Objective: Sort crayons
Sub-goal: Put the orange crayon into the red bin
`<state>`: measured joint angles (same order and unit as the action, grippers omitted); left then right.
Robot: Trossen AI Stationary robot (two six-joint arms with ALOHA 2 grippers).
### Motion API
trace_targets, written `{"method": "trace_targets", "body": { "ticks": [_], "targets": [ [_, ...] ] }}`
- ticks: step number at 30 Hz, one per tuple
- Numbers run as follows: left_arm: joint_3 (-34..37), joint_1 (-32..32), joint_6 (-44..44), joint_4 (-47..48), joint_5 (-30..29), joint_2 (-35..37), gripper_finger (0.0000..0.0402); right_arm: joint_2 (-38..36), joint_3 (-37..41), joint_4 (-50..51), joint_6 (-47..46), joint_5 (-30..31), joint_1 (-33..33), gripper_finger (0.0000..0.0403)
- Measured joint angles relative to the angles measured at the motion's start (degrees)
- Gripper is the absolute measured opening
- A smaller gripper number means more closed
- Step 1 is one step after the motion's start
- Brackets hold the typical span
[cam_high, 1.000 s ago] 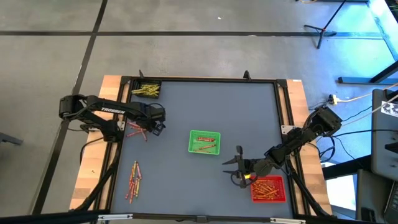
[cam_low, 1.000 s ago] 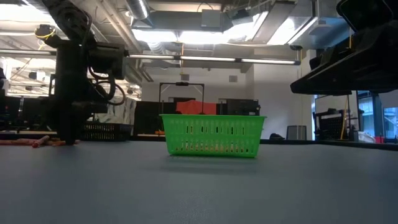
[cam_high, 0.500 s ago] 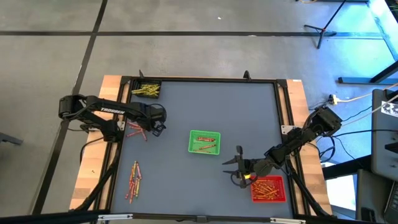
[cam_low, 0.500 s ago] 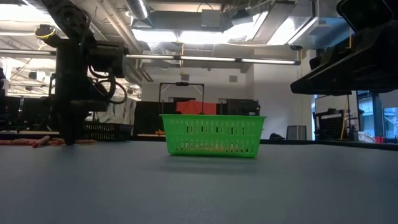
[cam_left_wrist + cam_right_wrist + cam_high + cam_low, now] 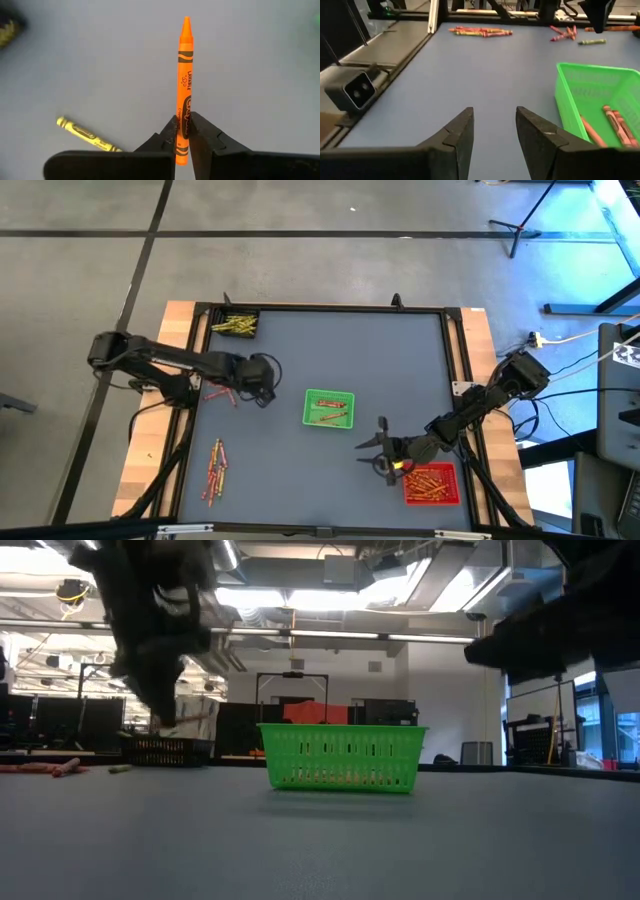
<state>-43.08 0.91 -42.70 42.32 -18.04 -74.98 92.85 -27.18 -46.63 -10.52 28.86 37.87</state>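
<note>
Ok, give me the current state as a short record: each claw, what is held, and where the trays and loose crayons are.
left claw: shut on orange crayon, lifted off the table, left of green tray
right claw: open, empty, beside red tray
green tray: table centre, holds a few crayons
red tray: near right corner, full of crayons
loose crayons: yellow crayon on table under left claw; pile at near left

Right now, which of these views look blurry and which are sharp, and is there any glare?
Low view: the left arm is smeared by motion blur, the green tray is sharp, and ceiling lights glare brightly. Left wrist view: the orange crayon in the left gripper is crisp, its label readable. Right wrist view: the right gripper looks soft.
</note>
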Motion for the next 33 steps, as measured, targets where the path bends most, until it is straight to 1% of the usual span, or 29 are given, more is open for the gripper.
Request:
{"method": "trace_targets", "body": {
  "ticks": [2,5,8,10,13,15,17,21,25,29,31,33],
  "targets": [
    [-0.4,-3.5,1.2,-2.4,-2.6,0.9,0.0017,-0.6,-0.4,0.2,0.2,-0.4,0.0,0.0150],
    [-0.4,-9.3,4.3,-8.9,-5.5,1.8,0.0017,-1.0,-1.5,-0.2,0.4,-0.6,0.0,0.0176],
    [-0.4,-14.9,8.7,-17.9,-6.1,1.5,0.0017,-1.0,-3.0,0.0,1.7,-0.3,-0.6,0.0210],
    [-0.3,-18.2,12.7,-26.1,-6.3,0.3,0.0017,-1.1,-3.6,0.0,2.0,-0.1,-1.6,0.0230],
    [-0.1,-22.2,19.1,-36.1,-6.4,-2.1,0.0017,-1.1,-4.5,0.1,3.2,0.0,-3.6,0.0246],
    [-0.1,-24.1,23.2,-41.8,-6.3,-4.2,0.0017,-1.1,-5.3,0.2,3.6,0.0,-4.7,0.0249],
    [-0.1,-25.4,26.0,-47.2,-6.4,-6.8,0.0017,-1.1,-6.2,0.0,3.7,-0.5,-5.8,0.0249],
    [-0.1,-26.3,29.1,-57.4,-6.5,-12.4,0.0018,-1.1,-8.5,0.0,5.2,-4.5,-7.7,0.0241],
    [-0.1,-26.3,34.2,-68.7,-5.4,-17.9,0.0018,-0.7,-10.4,0.3,7.1,-5.1,-8.8,0.0234],
    [-0.1,-26.3,40.4,-79.6,-4.5,-21.9,0.0018,-0.7,-11.5,0.3,8.0,-5.6,-9.2,0.0226],
    [-0.7,-26.1,42.7,-82.4,-4.4,-23.2,0.0018,-0.7,-11.7,0.2,8.7,-6.0,-9.2,0.0222],
    [-2.0,-25.9,43.8,-83.0,-4.4,-23.9,0.0018,-0.7,-12.2,0.1,9.2,-6.6,-9.2,0.0217]
  ]
}}
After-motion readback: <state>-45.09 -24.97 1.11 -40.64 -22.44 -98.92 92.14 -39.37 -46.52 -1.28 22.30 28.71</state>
